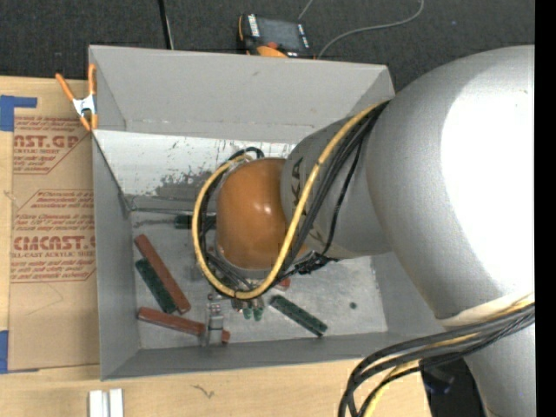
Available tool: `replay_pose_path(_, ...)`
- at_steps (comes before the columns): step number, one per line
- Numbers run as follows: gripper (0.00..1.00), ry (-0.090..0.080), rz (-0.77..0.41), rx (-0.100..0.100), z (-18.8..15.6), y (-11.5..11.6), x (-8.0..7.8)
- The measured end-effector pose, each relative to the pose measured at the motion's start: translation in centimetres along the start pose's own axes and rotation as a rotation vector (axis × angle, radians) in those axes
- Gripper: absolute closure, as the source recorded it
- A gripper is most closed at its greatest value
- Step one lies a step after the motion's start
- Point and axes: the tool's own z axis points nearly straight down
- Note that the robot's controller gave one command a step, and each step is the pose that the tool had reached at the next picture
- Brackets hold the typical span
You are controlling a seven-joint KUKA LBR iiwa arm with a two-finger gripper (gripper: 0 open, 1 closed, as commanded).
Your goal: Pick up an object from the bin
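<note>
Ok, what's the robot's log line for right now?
gripper: low in bin | at: end of front reddish-brown stick | nearby: right-hand green stick | held: cannot tell

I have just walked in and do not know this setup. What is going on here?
The robot arm reaches from the right into the grey metal bin. Its claw is low near the front wall, at the end of a reddish-brown flat stick. A second reddish-brown stick and a dark green stick lie left of it, another green stick to its right. Whether it grips anything I cannot tell.
</note>
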Motion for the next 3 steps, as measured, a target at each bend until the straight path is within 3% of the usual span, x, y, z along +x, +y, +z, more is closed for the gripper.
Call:
replay_pose_path(1,0.00,-0.012,-0.368,0.000,-2.1,0.6,-3.4)
replay_pose_path(2,0.00,-0.008,-0.357,-0.005,-1.8,7.1,-0.6)
replay_pose_path(3,0.00,-0.020,-0.378,-0.003,0.4,4.6,0.6)
